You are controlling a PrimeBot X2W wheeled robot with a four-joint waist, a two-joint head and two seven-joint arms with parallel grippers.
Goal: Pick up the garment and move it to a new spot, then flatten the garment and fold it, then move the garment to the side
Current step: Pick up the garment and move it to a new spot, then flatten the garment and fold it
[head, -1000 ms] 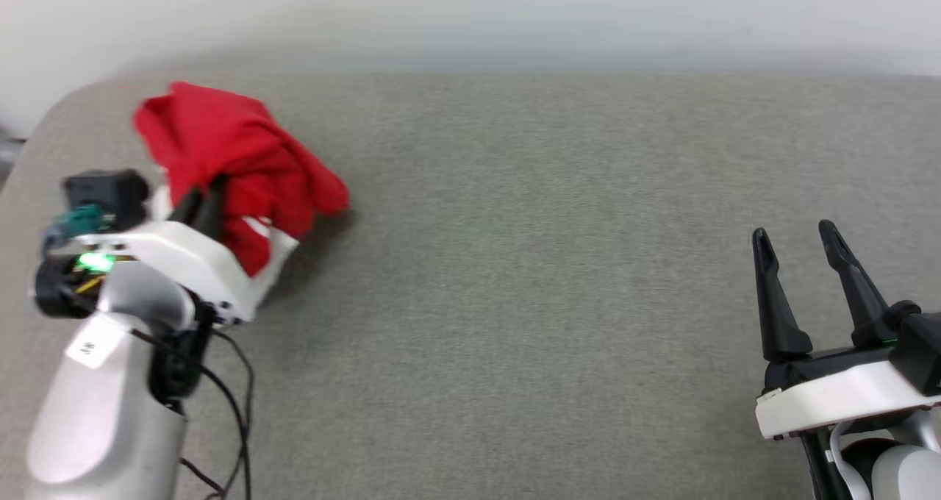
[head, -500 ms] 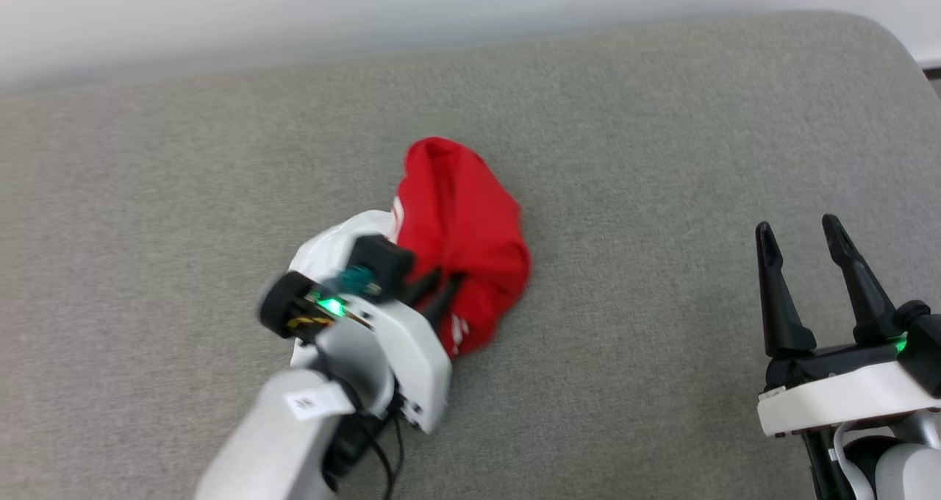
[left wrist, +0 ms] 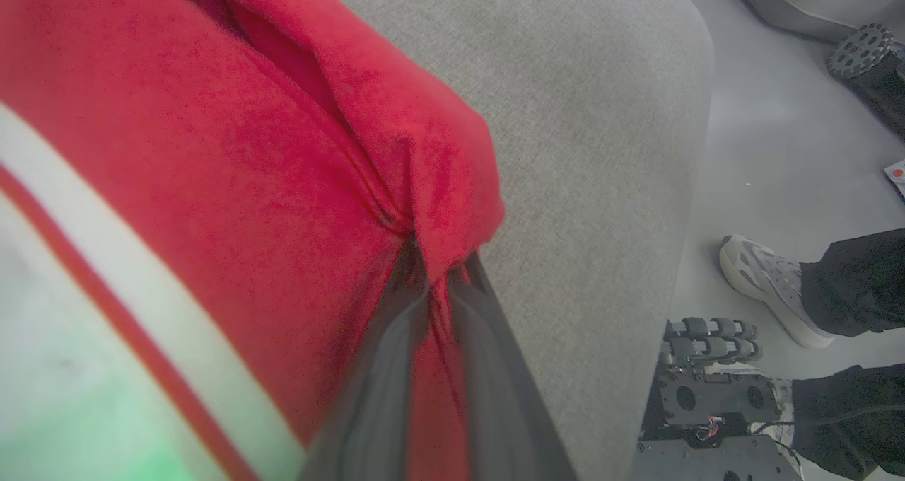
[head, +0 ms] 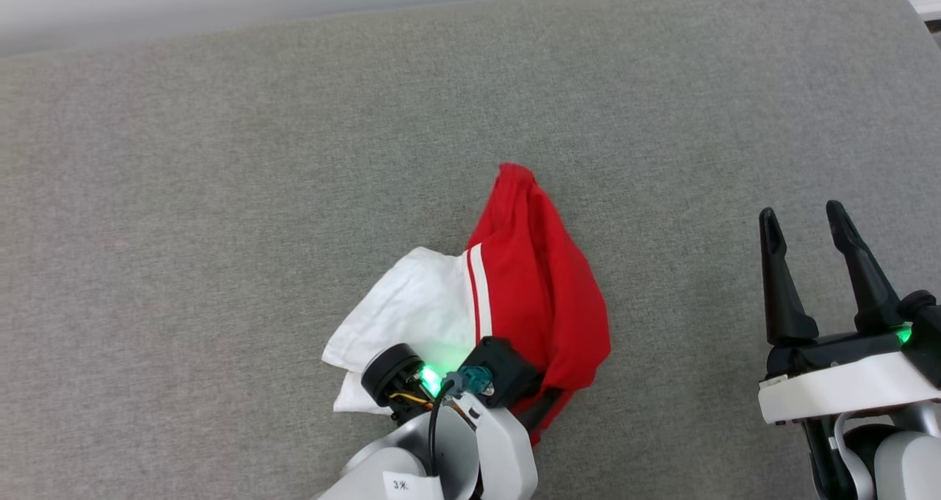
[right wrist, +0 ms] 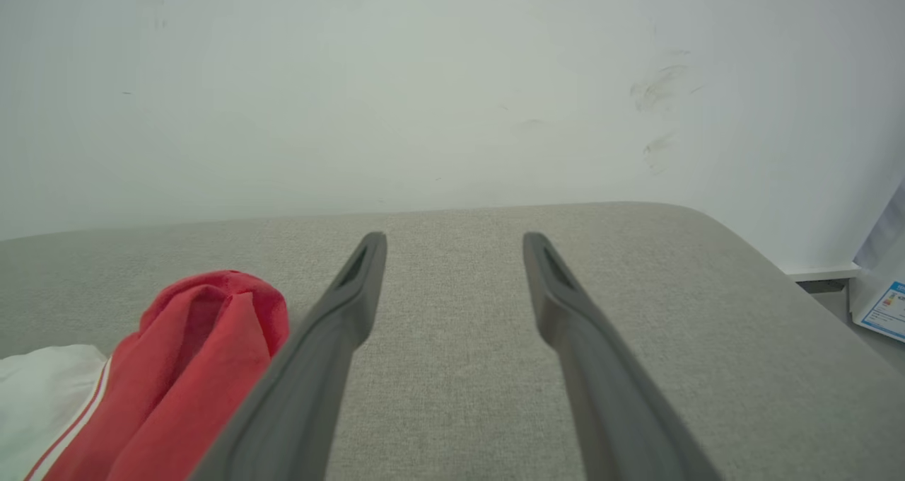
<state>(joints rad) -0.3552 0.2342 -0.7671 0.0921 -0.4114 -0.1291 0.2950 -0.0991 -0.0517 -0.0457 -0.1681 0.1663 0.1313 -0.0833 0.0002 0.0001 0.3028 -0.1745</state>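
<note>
- Near the front edge of the padded surface, our left gripper angles inward, fingers pinched on a red fold of the garment.
- Our right gripper hovers by the right edge, fingers parted, empty.
- The garment lies bunched mid-surface.

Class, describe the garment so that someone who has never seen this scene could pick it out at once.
Start at the broad grey padded surface below the pale wall. Near its front middle lies the garment, a crumpled heap pinched by the left gripper. It alone is bright red, with a white panel and a striped seam; the open right gripper stands apart from it.
</note>
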